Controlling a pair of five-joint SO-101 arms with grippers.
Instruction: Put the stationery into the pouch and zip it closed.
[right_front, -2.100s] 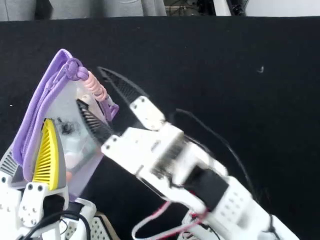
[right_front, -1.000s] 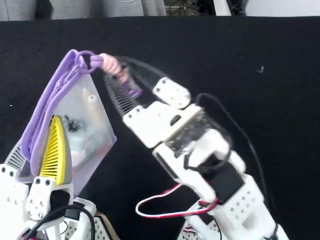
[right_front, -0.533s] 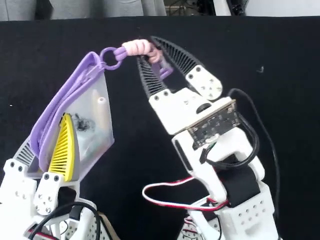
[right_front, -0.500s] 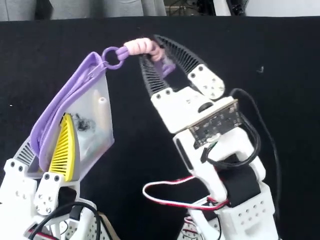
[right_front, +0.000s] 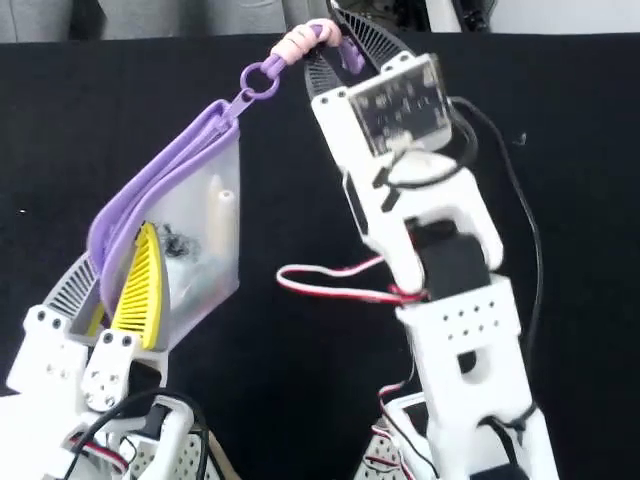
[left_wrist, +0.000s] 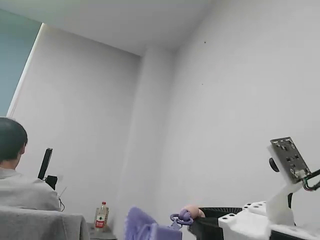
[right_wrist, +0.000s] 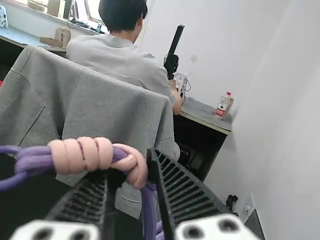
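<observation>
The black surface (right_front: 560, 200) spreads across the high view, from the lower edge to the top of the frame. Your right arm (right_front: 450, 300) stands tall in the centre-right, rising from the lower edge to the top. Its white body also shows at the lower right of the left wrist view (left_wrist: 270, 220).

The pouch (right_front: 190, 240) hangs off the surface, stretched on a slant from the lower left towards the top centre. It is translucent, with a purple zip band along its upper-left edge. In the left wrist view its purple edge pokes up at the lower centre (left_wrist: 142, 227).

Your left hand (right_front: 125, 255) sits at the lower left and is clamped on the pouch's lower end. Its yellow finger (right_front: 140, 290) lies flat against the near face.

Your right hand (right_front: 335, 35) is at the top centre, with its ribbed fingers (right_wrist: 175, 190) drawn narrow and pinching the pull cord (right_front: 300, 40). That cord is pink-wrapped and ends in a purple ring (right_front: 258, 77) at the pouch's top corner. The right wrist view shows the pink wrap (right_wrist: 85, 155) lying across the gap between the fingers.

Inside the pouch you can see a white stick (right_front: 222, 215) and a dark smudge (right_front: 178, 243) too small to make out.
</observation>
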